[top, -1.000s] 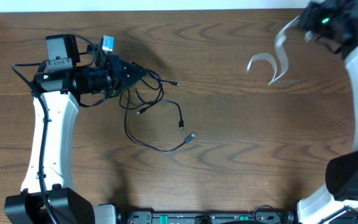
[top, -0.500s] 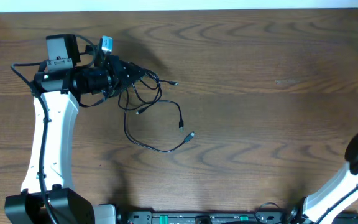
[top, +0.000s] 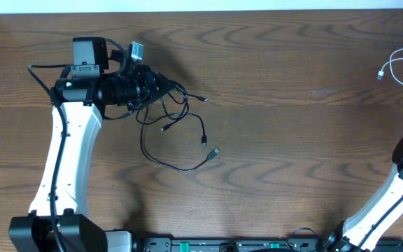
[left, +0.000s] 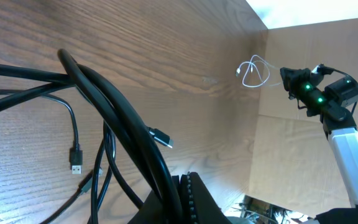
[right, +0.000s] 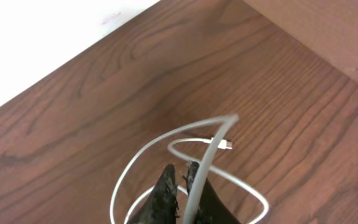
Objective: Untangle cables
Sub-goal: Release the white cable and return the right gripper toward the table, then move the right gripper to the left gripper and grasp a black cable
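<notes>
L hand (top: 154, 84) moved right clamping knotted black cables (top: 164, 90); R hand (right: 183, 185) pinches white cable (right: 210, 151).

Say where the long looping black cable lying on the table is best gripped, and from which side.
Probably just behind the plug end of the black cable, from straight above, jaws across the cord. That stretch lies flat on bare table, apart from the knot at the left gripper, so nothing else should get pinched.

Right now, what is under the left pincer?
The black cables spread out from beneath the left pincer onto the wooden table. The pincer covers where they bunch, so any knot is hidden.
</notes>
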